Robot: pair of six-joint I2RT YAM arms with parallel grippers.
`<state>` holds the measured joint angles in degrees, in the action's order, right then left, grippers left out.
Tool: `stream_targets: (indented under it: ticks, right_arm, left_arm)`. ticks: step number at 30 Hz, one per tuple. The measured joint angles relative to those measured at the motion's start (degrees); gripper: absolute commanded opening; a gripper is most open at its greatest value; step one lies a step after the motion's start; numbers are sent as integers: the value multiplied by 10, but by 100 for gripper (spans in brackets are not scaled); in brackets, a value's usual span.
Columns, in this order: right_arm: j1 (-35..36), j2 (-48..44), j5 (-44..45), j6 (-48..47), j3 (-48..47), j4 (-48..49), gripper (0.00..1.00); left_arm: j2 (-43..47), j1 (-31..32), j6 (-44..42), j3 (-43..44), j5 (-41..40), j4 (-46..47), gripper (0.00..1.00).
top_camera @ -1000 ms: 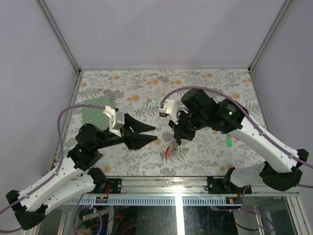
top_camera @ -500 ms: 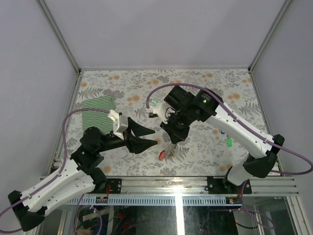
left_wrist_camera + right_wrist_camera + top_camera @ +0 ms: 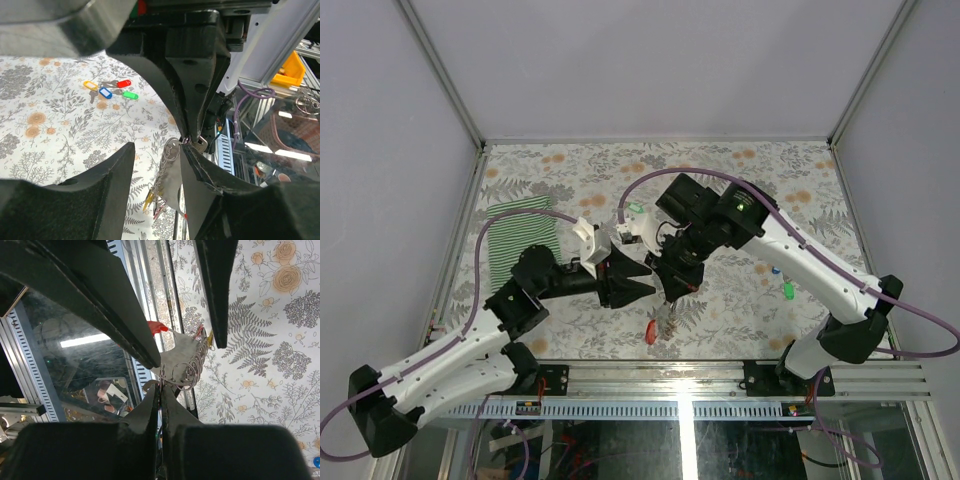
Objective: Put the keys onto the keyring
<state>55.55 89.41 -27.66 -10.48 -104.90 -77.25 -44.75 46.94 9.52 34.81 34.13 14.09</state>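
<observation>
Right claw (image 3: 161, 384) pressed together, pinching keyring (image 3: 187, 371) by its wire loop. Ring hangs in air above near edge of surface (image 3: 50, 130), red end lowest.
Left claw (image 3: 159, 150) spread, 1 finger each side of ring, no contact visible.
Step, as I judge it: ring being presented for handover or steadying. Next move likely calls for left claw to close squarely on ring.
Left wrist view shows 4 loose keys (image 3: 110, 90) — yellow, blue, red, green — lying well apart from ring.
Top view hides pinch itself.
</observation>
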Motion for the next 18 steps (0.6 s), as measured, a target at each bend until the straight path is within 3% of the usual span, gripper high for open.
stream_targets:
  ticks: [18]
  right_arm:
    - [0,-18,-3,-3,16,27,0]
  left_arm:
    - [-52,0,-19,45,89,-6,35]
